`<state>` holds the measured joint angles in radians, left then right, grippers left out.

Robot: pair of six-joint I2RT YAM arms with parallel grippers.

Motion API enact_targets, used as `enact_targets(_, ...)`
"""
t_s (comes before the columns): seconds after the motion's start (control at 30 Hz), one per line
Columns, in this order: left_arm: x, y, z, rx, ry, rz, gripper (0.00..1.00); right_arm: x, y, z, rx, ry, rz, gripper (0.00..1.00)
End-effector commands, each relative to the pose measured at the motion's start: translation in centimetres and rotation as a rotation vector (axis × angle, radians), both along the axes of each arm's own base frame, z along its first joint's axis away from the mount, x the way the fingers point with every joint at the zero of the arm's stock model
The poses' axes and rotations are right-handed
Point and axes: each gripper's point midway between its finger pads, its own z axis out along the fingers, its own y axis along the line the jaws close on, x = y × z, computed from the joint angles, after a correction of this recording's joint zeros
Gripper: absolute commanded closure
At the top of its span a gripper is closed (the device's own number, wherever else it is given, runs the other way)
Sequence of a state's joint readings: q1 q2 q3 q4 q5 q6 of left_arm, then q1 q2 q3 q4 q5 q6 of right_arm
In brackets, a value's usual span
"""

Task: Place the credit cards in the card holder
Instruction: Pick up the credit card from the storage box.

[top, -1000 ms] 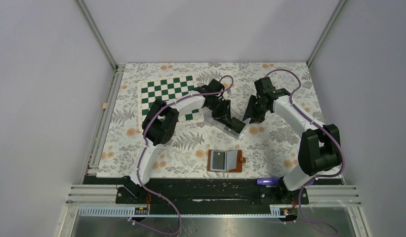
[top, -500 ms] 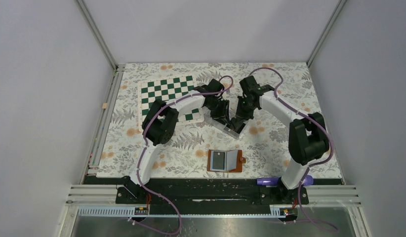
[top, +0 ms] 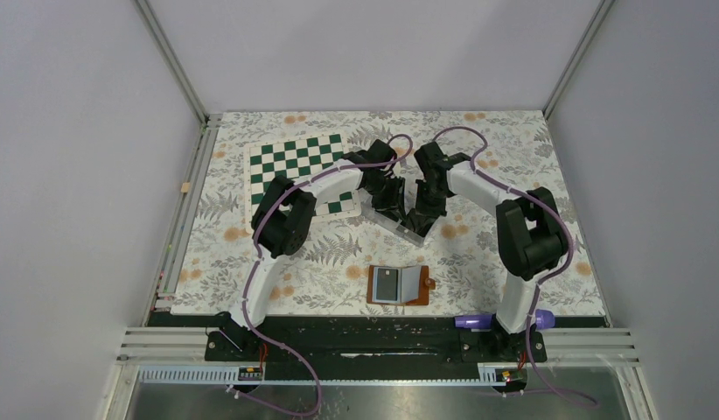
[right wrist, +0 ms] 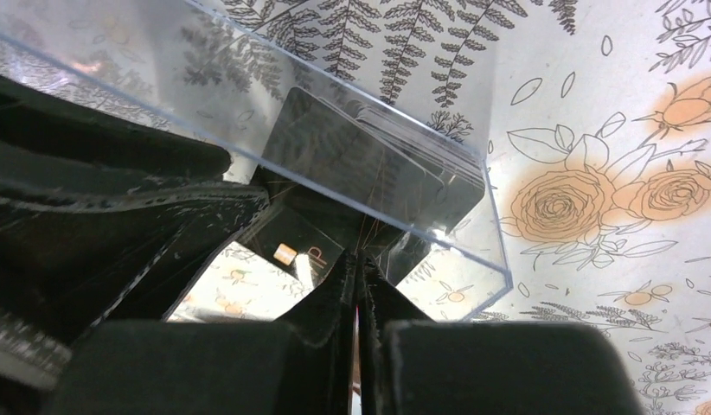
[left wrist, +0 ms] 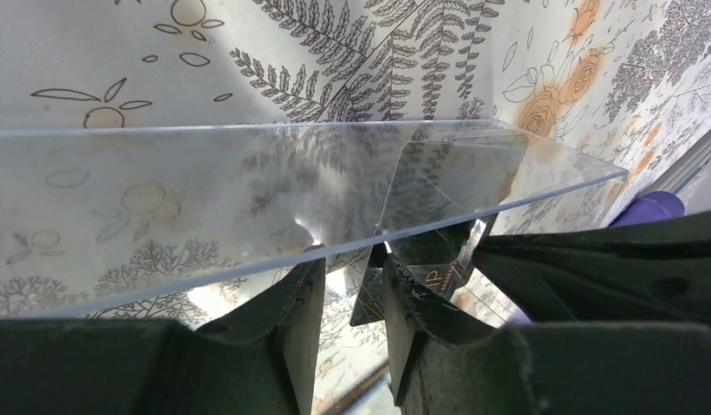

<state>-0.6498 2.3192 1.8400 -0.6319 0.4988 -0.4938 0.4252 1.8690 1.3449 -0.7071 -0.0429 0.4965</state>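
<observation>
On the bench (top: 478, 254), a chessboard mat (top: 299, 166) was spread at the rear left. A clear plastic box (top: 400, 223) was placed near the centre, just right of the mat, between the left end effector (top: 389, 203) and the right end effector (top: 423, 208). Credit cards (right wrist: 369, 169) were stacked inside the box. The card holder (top: 400, 285) was laid in front of the box, near the front edge.

A brown card holder (top: 419, 289) with pale blue-grey sleeves sits on a white tablecloth (top: 478, 254) printed with grey ferns and orange roses. Beyond it, to the left, is a green-and-white chessboard (top: 290, 162). Straight beyond it, black credit cards (right wrist: 352, 156), one marked orange-gold, show through a clear plastic box (right wrist: 205, 78). White-and-black arms (top: 330, 184) trail purple cables (top: 254, 245).
</observation>
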Motion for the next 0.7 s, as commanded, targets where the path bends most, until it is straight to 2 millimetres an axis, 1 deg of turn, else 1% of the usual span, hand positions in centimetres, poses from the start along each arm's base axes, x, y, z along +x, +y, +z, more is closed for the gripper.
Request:
enact_targets(0.0, 1.1, -0.6, 1.7, -0.026, -0.042, -0.003, 0.69, 0.2, -0.1, -0.5, -0.038, 0.013, 0.025, 1.0)
enact_targets(0.27, 1.0, -0.7, 2.0, -0.037, -0.039, -0.005, 0.69, 0.2, 0.0, -1.6, -0.059, 0.04, 0.036, 1.0)
enact_targets(0.5, 1.0, -1.4, 2.9, -0.081, -0.03, -0.015, 0.69, -0.2, -0.2, -1.7, -0.069, 0.044, 0.043, 1.0)
enact_targets(0.67, 0.7, -2.2, 3.4, -0.132, -0.013, -0.03, 0.76, -0.3, -0.2, -1.7, -0.07, 0.047, 0.044, 1.0)
